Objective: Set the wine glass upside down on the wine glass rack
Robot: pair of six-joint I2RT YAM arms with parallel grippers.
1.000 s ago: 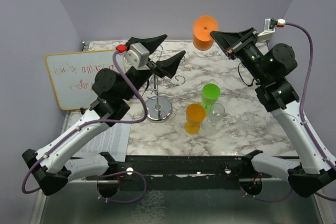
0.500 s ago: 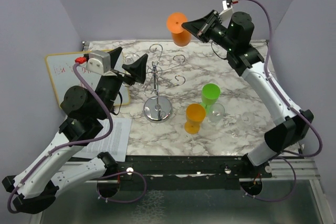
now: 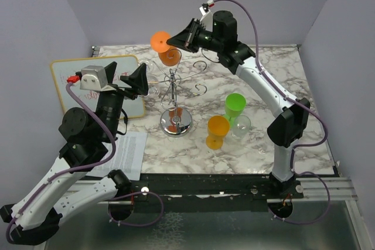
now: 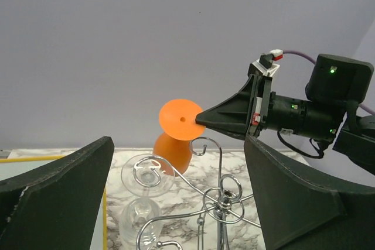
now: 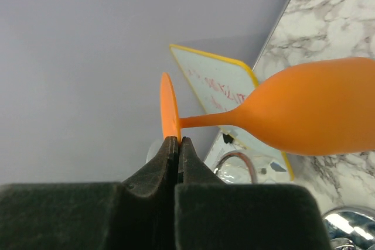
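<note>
From above, the right hand (image 3: 171, 41) is pinched shut on the foot rim of the orange glass (image 3: 169, 57). It holds the glass bowl-down in the air near the surface's far edge, just beyond the curled arms of the rack (image 3: 176, 122), likely so the foot can slide into a loop, while the left hand (image 3: 139, 80) gapes empty at the rack's left. The left wrist view shows the glass (image 4: 171, 150) opaque orange, its foot disc tipped up and its bowl lower, apart from the chrome loops. In the right wrist view the fingers (image 5: 167, 156) clamp only the disc's edge, leaving the thin stem and rounded bowl free.
</note>
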